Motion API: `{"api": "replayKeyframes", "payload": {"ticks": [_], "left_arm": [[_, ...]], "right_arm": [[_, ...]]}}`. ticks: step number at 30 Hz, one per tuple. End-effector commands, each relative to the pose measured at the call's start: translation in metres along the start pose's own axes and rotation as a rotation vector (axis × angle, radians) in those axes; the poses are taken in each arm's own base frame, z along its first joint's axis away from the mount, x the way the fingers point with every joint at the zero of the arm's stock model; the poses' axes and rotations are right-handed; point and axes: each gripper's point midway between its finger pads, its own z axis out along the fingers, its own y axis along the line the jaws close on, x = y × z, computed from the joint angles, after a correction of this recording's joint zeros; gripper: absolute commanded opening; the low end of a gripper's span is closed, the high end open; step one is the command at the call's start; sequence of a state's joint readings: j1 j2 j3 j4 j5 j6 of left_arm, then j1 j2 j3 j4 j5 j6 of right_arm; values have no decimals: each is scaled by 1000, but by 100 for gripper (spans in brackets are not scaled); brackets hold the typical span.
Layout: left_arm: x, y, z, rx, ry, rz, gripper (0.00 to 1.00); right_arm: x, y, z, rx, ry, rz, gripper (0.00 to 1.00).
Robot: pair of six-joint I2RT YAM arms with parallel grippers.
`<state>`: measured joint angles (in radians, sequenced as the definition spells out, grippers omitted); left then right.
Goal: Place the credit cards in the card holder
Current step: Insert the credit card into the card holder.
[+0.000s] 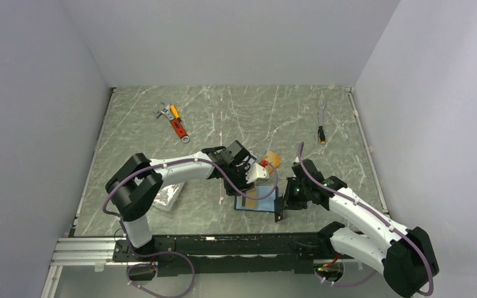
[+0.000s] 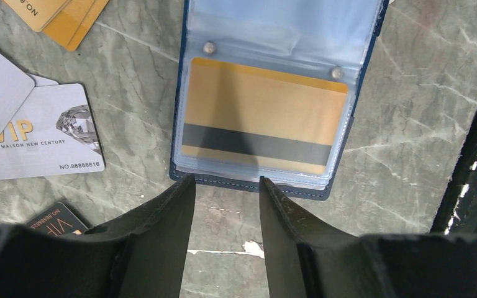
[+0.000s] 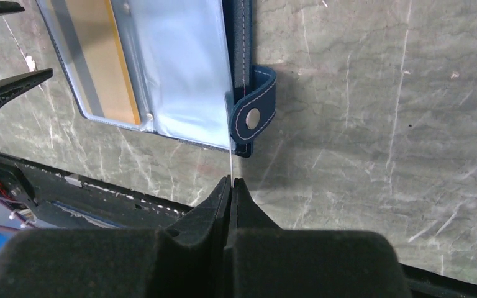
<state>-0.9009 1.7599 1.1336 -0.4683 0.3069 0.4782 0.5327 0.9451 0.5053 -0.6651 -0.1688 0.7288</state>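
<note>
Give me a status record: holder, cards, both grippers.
holder: open on the table, snap tab out to one side
card inside: orange-gold card, in a clear pocket
cards outside: silver card, black card, gold cards, on the table beside the holder
left gripper: open, empty, at the holder's edge
right gripper: shut on a card seen edge-on, near the tab

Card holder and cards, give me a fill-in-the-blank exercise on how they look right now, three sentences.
1. The striped card tucked in the card holder is ____ in colour.
2. The silver card lying beside it is printed with the big letters ____.
3. The left tool has its jaws ____.
Missing words: gold; VIP; open.
</note>
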Motion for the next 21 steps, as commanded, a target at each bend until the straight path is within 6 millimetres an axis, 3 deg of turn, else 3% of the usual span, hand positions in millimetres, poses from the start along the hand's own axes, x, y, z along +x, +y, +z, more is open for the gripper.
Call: {"api": "replayKeyframes", "payload": {"ticks": [1,10,16,21], "left_arm": [[-12,7,-1,-30,-21,46,47],[-8,6,2,-23,-1,51,41],[-4,6,5,-25,9,46,39],[-2,5,6,-23,16,47,38]], "right_arm": [[-11,9,0,-11,-36,2,0],[-12,8,2,-3,-41,-2,0],[-18,4,-14,19,-100,14,0],[-16,2,-9,33,-78,17,0]]}}
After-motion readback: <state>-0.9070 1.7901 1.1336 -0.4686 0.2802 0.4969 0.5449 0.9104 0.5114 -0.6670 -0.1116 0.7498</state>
